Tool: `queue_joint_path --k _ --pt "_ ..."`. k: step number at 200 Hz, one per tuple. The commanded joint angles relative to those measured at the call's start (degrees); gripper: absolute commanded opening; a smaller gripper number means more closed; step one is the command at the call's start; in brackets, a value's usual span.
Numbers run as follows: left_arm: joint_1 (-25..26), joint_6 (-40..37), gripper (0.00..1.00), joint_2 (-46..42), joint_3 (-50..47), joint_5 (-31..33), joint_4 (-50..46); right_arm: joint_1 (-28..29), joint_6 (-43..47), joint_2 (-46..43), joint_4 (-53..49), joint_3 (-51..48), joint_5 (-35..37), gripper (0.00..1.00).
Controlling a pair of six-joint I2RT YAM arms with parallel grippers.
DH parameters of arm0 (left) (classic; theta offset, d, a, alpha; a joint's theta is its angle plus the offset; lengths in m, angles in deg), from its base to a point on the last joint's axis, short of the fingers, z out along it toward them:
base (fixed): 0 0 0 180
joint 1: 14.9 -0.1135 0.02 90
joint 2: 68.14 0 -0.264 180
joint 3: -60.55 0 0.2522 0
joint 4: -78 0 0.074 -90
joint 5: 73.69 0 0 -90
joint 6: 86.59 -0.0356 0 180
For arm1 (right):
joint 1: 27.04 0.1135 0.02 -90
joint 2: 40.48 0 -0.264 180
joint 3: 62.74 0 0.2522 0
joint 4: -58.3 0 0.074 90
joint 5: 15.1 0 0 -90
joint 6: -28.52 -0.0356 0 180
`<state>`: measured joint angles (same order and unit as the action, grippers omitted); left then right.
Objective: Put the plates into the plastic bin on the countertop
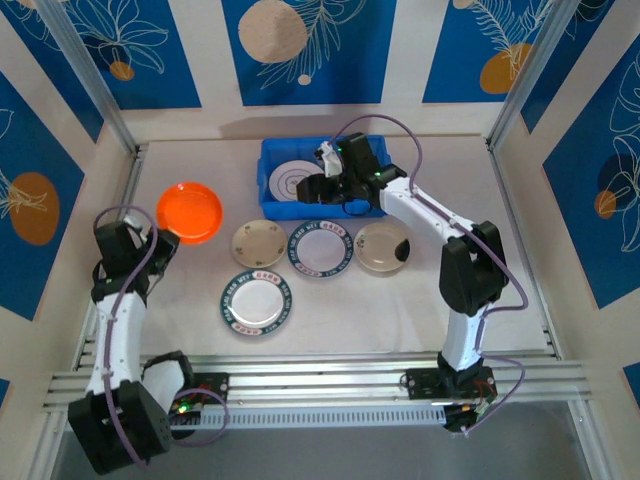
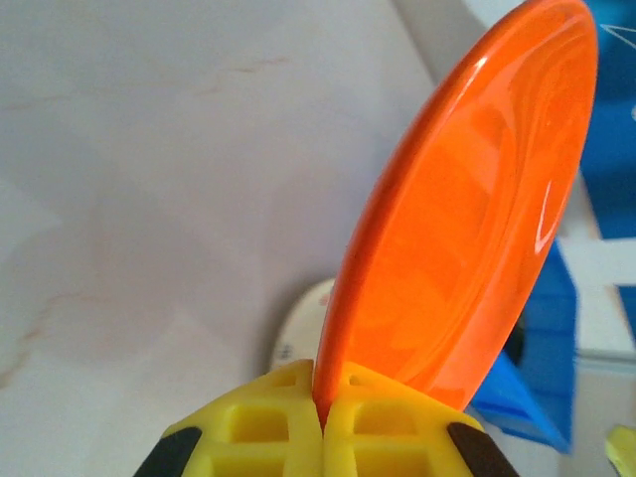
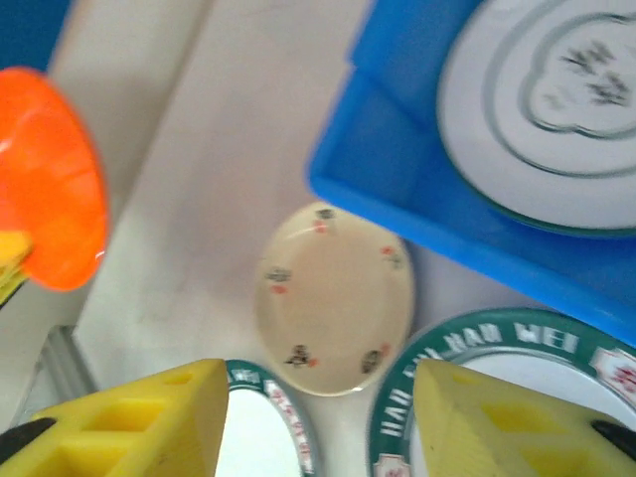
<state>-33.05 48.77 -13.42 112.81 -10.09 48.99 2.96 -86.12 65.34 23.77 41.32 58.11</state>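
Observation:
My left gripper (image 2: 320,407) is shut on the rim of the orange plate (image 2: 467,229), which it holds tilted above the countertop's left side (image 1: 189,212). The blue plastic bin (image 1: 369,208) stands at the back centre and holds a white plate with thin green rings (image 1: 293,182). My right gripper (image 1: 318,187) hovers open over the bin with nothing between its yellow fingers (image 3: 149,422). Below it lie a cream plate (image 3: 336,298) and two green-rimmed plates (image 3: 497,397), (image 3: 263,427).
In front of the bin sit a cream plate (image 1: 259,243), a green-rimmed plate (image 1: 321,248) and a cream plate with a dark patch (image 1: 383,246). Another green-rimmed plate (image 1: 257,300) lies nearer. Aluminium rails (image 1: 330,375) edge the countertop (image 1: 420,310).

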Motion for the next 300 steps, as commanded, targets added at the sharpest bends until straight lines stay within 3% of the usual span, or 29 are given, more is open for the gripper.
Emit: queue_joint_path --k 1,27,50,125,139,160,181,192,202,231,243,300 --pt "2.84 0.77 0.0 3.08 2.62 -10.72 3.87 0.41 -1.84 -2.59 6.69 -1.62 -10.8 0.58" --pt "10.06 -1.2 0.0 7.97 6.88 -13.23 4.52 0.58 -3.43 -2.5 8.89 -1.8 -14.37 0.59" --pt "15.56 -2.29 0.0 11.26 9.05 -13.9 5.89 0.76 -2.69 -1.77 6.75 -0.54 -12.35 0.59" --pt "23.34 -5.98 0.0 17.22 14.73 -16.1 4.05 0.76 -1.99 -0.97 4.17 0.66 -10.84 0.54" --pt "23.95 -5.9 0.0 17.77 14.83 -16.41 4.51 0.85 -2.15 -0.8 4.16 0.51 -10.69 0.45" --pt "24.22 -5.15 0.0 18.23 14.26 -16.33 5.86 0.63 -2.9 -0.79 4.66 -0.01 -10.59 0.0" --pt "24.22 -3.77 0.0 18.62 13.88 -15.91 7.31 0.46 -3.88 -1.05 5.76 -1.12 -11.34 0.0" --pt "24.19 -3.0 0.11 18.69 13.67 -15.43 8.05 0.23 -4.63 -1.04 6.62 -1.74 -12.17 0.0" --pt "24.29 -2.2 0.14 18.75 13.28 -15.18 9.27 0.14 -5.36 -0.88 7.12 -2.12 -13.0 0.0" --pt "24.24 -1.01 0.16 19.28 12.99 -14.92 10.99 -0.28 -7.96 -0.54 9.7 -3.28 -15.94 0.0" --pt "24.22 -0.63 0.11 19.46 12.92 -14.92 11.29 -0.39 -8.4 -0.3 9.88 -3.26 -16.36 0.0" --pt "24.27 0.4 0.09 20.16 12.56 -14.43 12.71 -0.38 -8.66 1.2 9.27 -2.33 -17.83 0.0"
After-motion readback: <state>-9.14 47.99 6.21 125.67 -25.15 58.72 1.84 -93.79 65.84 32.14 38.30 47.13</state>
